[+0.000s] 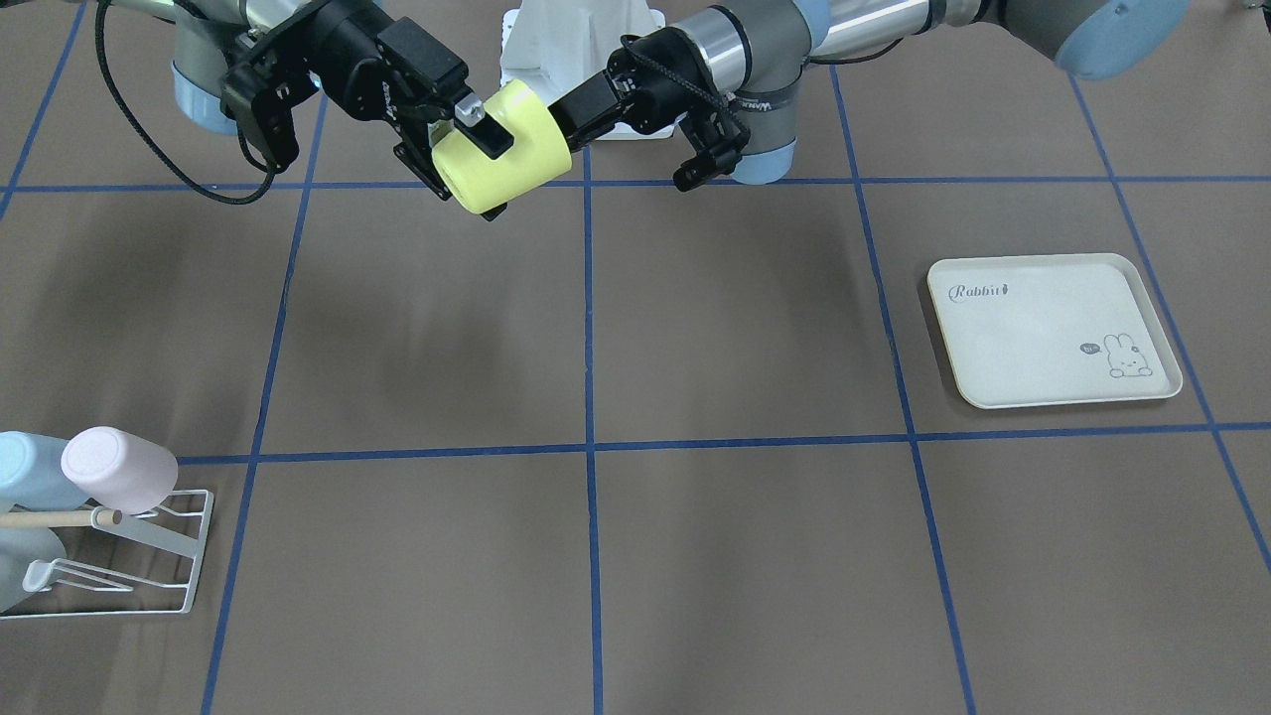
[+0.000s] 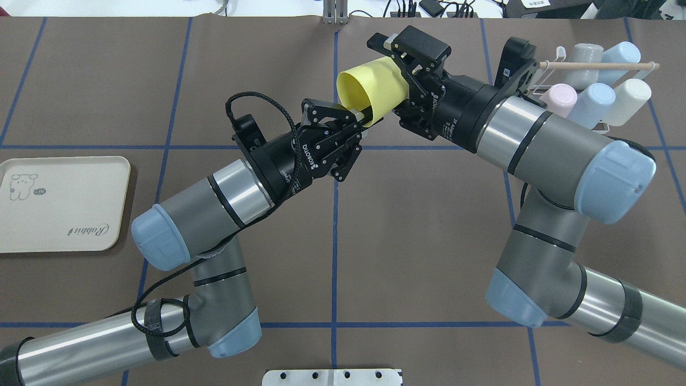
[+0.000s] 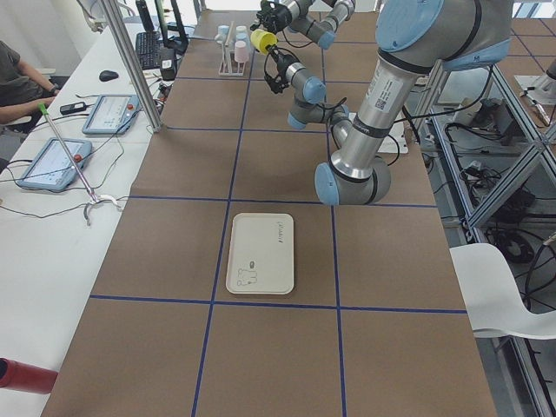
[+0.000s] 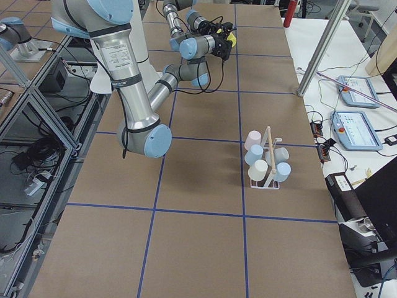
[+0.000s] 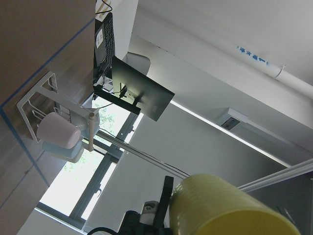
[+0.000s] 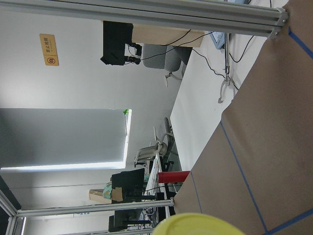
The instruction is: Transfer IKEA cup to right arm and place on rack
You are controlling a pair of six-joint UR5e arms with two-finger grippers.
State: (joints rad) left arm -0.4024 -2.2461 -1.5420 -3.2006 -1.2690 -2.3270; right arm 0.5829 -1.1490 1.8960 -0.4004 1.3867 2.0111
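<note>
The yellow cup (image 1: pixel 516 149) hangs on its side in mid-air at the far middle of the table, held by my left gripper. My left gripper (image 1: pixel 561 121) is shut on the rim at its open end (image 2: pixel 367 119). My right gripper (image 1: pixel 489 169) is open around the cup's body, one finger over it and one under it (image 2: pixel 394 80). The cup (image 5: pixel 220 210) fills the bottom of the left wrist view. Its base (image 6: pixel 195 226) shows at the bottom of the right wrist view. The white wire rack (image 1: pixel 189 556) with its wooden rod (image 2: pixel 595 65) stands far off on the robot's right.
Several pastel cups sit on the rack's prongs, among them a pink cup (image 1: pixel 119 469) and a blue cup (image 2: pixel 592 104). A cream rabbit-print tray (image 1: pixel 1053 333) lies flat on the robot's left side (image 2: pixel 59 203). Blue tape lines grid the brown table.
</note>
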